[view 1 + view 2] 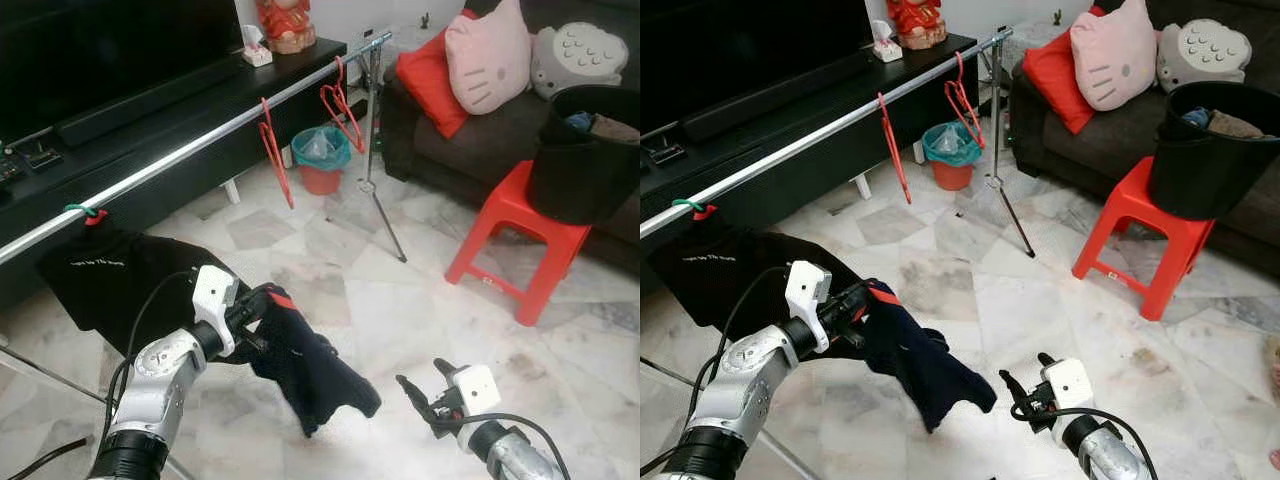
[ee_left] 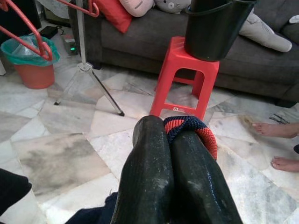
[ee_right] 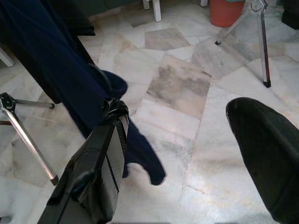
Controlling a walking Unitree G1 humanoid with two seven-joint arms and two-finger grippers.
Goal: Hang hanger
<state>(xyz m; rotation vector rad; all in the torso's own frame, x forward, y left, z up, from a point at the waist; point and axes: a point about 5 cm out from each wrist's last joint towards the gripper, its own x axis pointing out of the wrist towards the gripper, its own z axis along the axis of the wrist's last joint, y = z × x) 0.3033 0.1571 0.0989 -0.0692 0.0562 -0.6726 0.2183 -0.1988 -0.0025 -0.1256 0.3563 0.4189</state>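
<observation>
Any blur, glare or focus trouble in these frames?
Eye views: sharp, evenly lit, soft glare on the marble floor and the rail. Left wrist view: the shut fingers up close look soft, the red stool crisp. Right wrist view: the open fingers blurred, the navy garment slightly soft.

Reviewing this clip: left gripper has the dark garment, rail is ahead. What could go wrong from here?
1. The left gripper pinches the navy garment only at its red-trimmed edge; most of the cloth dangles, so it may slip out.
2. The rail already carries a black shirt and red hangers; the raised garment could snag them.
3. The open right gripper sits beside the dangling cloth and might catch it.
</observation>
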